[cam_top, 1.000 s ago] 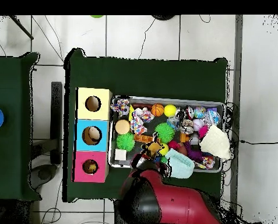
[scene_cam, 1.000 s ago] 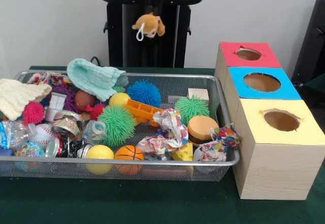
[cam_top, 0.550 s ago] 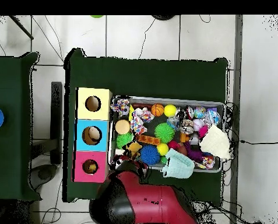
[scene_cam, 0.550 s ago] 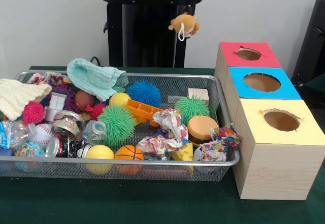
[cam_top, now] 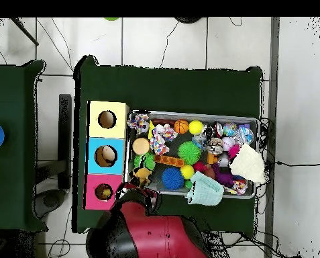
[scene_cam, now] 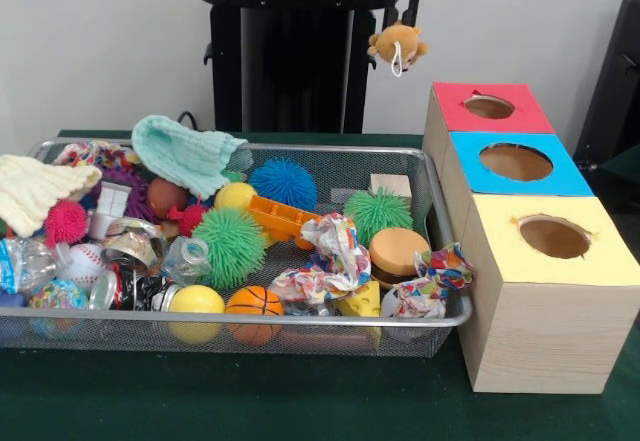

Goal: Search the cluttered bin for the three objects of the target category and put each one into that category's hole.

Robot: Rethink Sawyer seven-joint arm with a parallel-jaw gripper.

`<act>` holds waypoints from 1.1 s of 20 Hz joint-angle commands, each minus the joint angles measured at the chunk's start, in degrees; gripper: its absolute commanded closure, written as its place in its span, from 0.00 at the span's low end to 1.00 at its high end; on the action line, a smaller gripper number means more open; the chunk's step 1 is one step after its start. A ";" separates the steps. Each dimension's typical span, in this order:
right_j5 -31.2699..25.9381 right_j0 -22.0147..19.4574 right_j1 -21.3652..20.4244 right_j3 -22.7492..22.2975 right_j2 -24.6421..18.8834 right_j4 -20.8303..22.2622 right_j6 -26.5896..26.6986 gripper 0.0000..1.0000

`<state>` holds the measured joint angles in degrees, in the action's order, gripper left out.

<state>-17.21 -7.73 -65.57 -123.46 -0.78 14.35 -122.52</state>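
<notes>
A small tan plush toy with a white loop hangs in the air, just left of the red-topped box and above the bin's back right corner. My gripper is shut on it from above. In the overhead view the plush toy shows at the bin's edge beside the red box, with the red arm behind it. The red, blue and yellow boxes each have a round hole on top. The wire mesh bin holds several toys.
In the bin lie green spiky balls, a blue spiky ball, a small basketball, a yellow ball, a burger toy, a baseball, knotted cloths and a teal cloth. A black stand rises behind the bin.
The gripper has carried the plush toy to the right, from above the bin's back middle to beside the red box. Things in the bin have not moved.
</notes>
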 commanded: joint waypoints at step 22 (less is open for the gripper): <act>-6.45 18.45 6.88 6.23 9.27 -7.33 -15.08 1.00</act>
<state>-19.94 9.09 -64.26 -121.26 6.65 9.84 -122.52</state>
